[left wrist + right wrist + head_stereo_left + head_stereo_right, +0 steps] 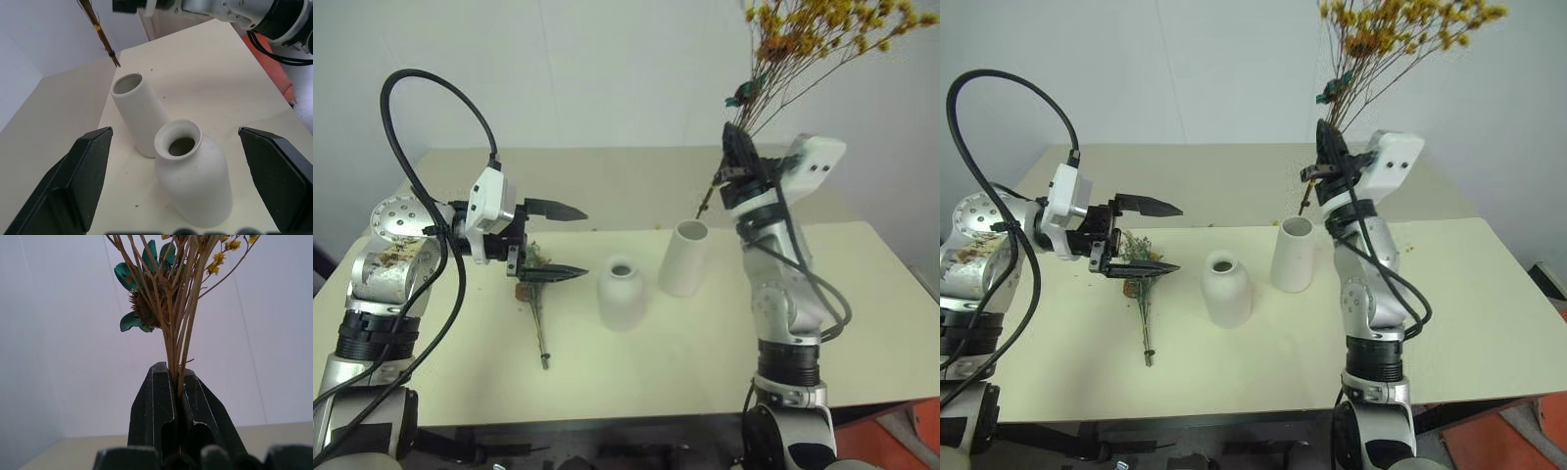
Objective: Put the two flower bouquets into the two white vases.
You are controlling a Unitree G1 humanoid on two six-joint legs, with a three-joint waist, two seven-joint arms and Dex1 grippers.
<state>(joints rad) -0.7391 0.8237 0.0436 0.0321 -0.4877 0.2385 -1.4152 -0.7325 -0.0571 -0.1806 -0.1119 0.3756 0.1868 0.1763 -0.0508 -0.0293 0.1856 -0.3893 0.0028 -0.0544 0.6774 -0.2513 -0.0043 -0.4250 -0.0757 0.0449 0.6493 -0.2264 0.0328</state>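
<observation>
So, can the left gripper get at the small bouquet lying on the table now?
Probably yes: the left gripper is open, well above the small bouquet and not yet pointing down at it, with nothing between; both vases stand off to one side.

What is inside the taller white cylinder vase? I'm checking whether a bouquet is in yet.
The tall matte white cylinder vase shows a bare inner wall near its mouth, no stems; its bottom is hidden.

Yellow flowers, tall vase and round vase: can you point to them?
Yellow bouquet (1400, 24): right eye view, on its blossoms.
Tall vase (1292, 259): right eye view, on its side wall.
Round vase (1226, 294): right eye view, on its body.
</observation>
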